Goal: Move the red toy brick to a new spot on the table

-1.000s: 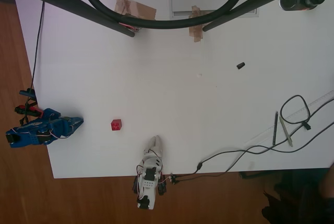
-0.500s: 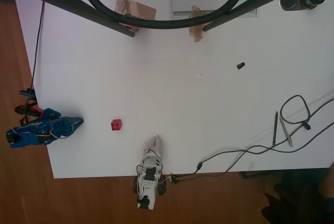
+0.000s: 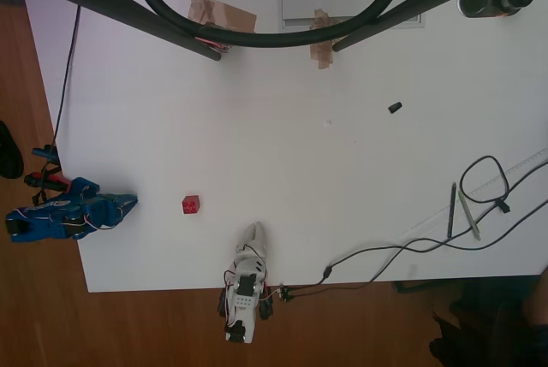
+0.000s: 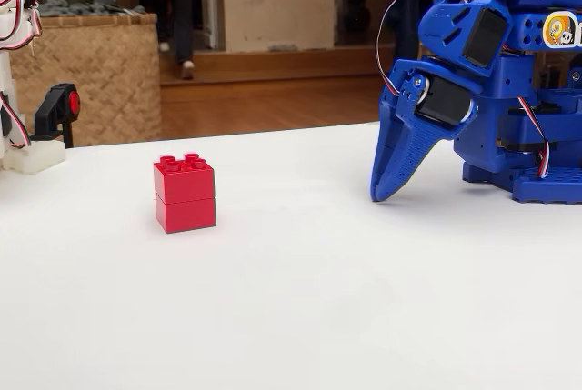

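Red toy brick [image 3: 190,204] [image 4: 185,193]: upright on the white worktop [image 3: 282,153], near its lower-left corner in the overhead view, studs up.
Pincer [image 4: 380,192] [image 3: 128,203]: blue, fingers pressed together, empty, tip down near the worktop's left edge, apart from the brick.

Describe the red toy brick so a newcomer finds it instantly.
On the white table, look near the edge where the blue arm's claw rests. The red toy brick stands alone beside it, untouched: a small studded cube, the only bright red block there.
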